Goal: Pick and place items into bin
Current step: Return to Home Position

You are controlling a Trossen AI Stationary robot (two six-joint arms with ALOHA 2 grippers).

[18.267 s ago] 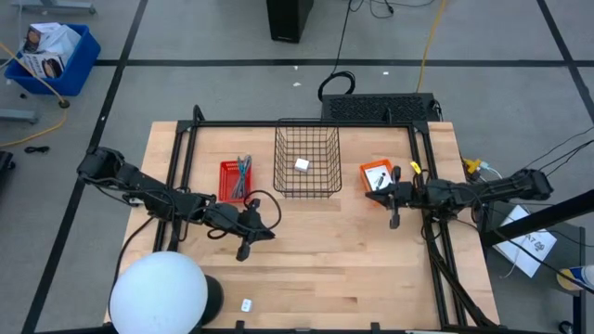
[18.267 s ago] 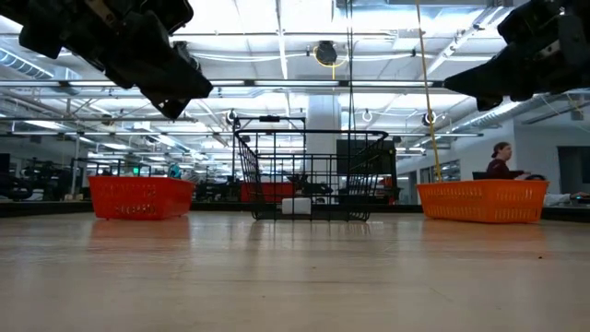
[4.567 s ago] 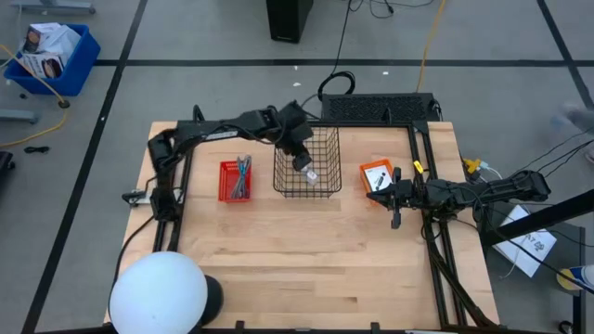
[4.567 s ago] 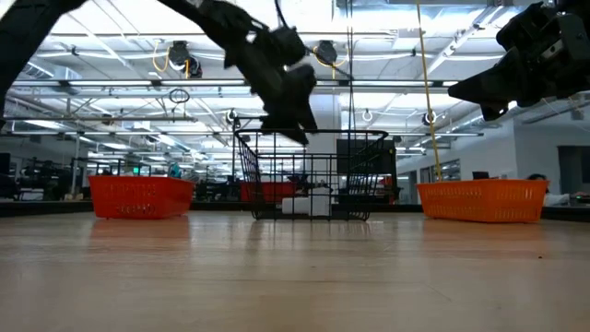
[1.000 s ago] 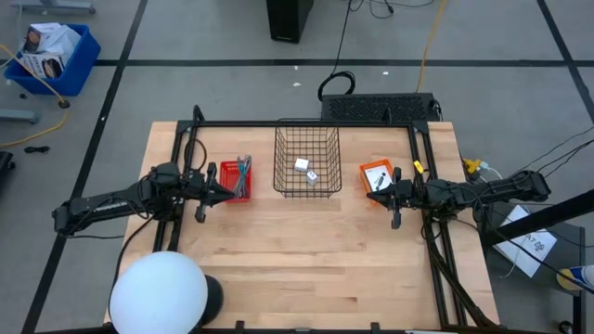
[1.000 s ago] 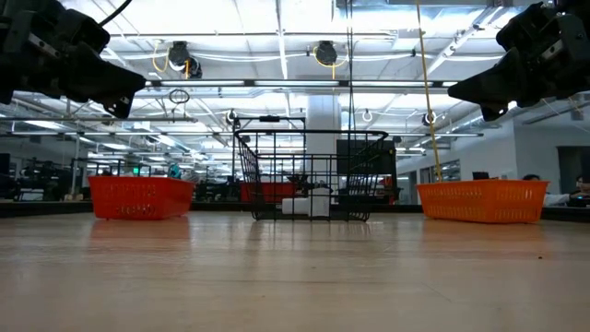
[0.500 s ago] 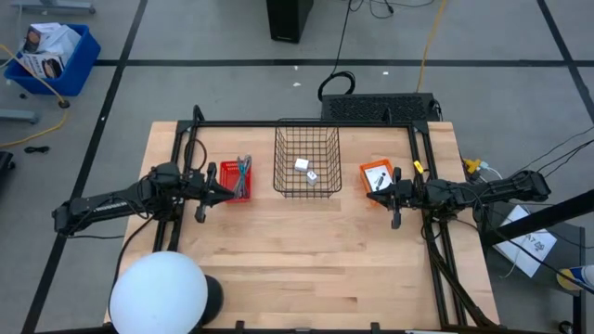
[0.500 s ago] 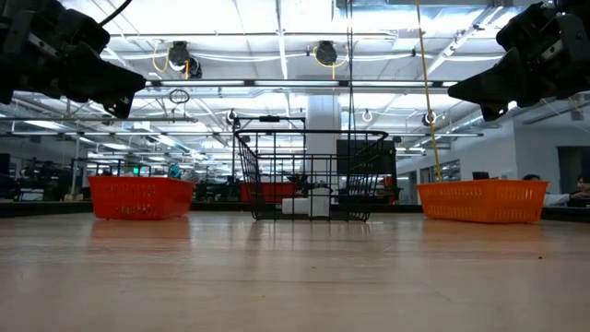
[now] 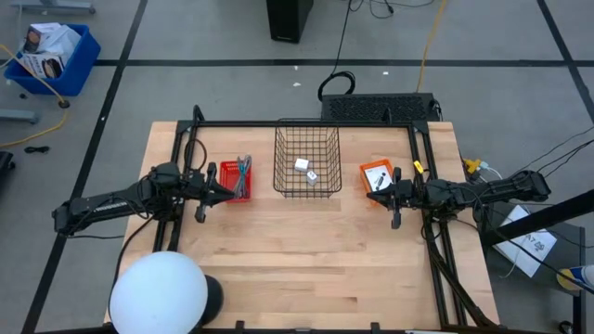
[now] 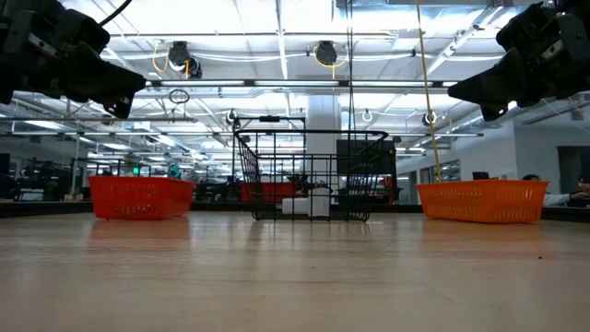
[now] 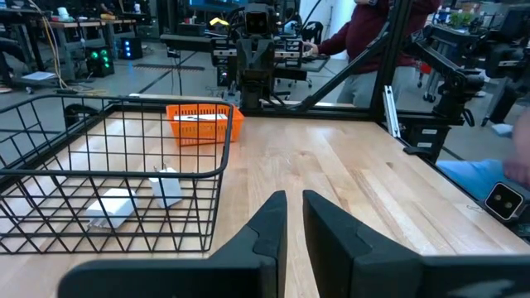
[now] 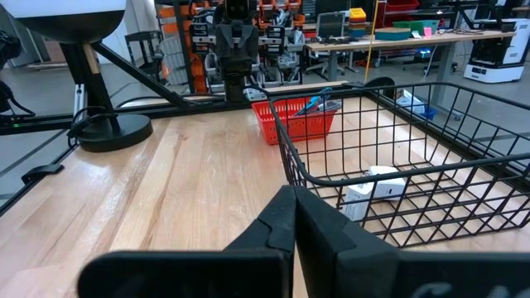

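Note:
The black wire bin stands at the table's far middle with two tiny white blocks on its floor. A red basket to its left holds a teal pen-like tool and a grey strip. An orange basket to its right holds white cards with dark print. My left gripper hovers level beside the red basket, its fingers a narrow slit apart with nothing between them. My right gripper hovers level by the orange basket, shut and empty.
A white dome lamp on a black base stands at the near left corner. A black frame runs along the table's far edge and both sides. Bare wood lies in front of the baskets. A person in a red sleeve stands beyond the table.

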